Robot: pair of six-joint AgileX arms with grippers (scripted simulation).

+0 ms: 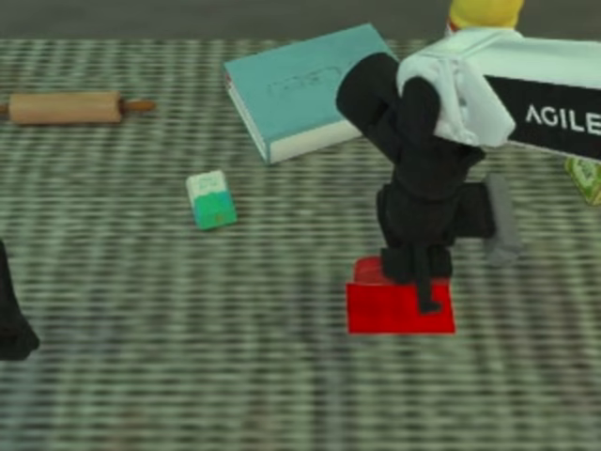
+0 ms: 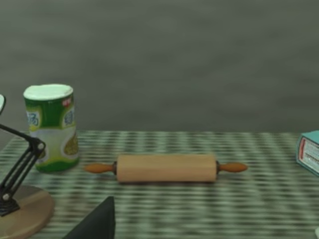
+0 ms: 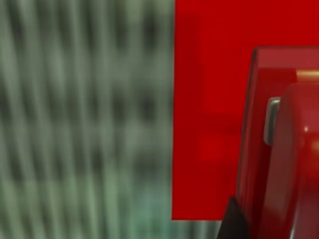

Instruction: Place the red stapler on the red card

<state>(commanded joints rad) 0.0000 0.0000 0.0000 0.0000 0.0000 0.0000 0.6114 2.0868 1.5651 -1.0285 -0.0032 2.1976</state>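
Note:
The red card (image 1: 394,310) lies flat on the table right of centre; the right wrist view shows it from close up (image 3: 214,99). My right gripper (image 1: 418,277) reaches down over the card's far edge and is shut on the red stapler (image 1: 368,271). Only a small piece of the stapler shows beside the black fingers. In the right wrist view the stapler (image 3: 284,149) hangs over the card with one dark fingertip (image 3: 232,221) against its side; the other finger is hidden. I cannot tell whether the stapler touches the card. My left gripper (image 1: 14,338) is parked at the left edge, open (image 2: 214,234) and empty.
A teal book (image 1: 300,89) lies behind the card. A rolling pin (image 1: 66,108) sits at the back left and a small green-white carton (image 1: 211,199) left of centre. A green can (image 2: 51,127) and a desk lamp's base (image 2: 20,209) show in the left wrist view.

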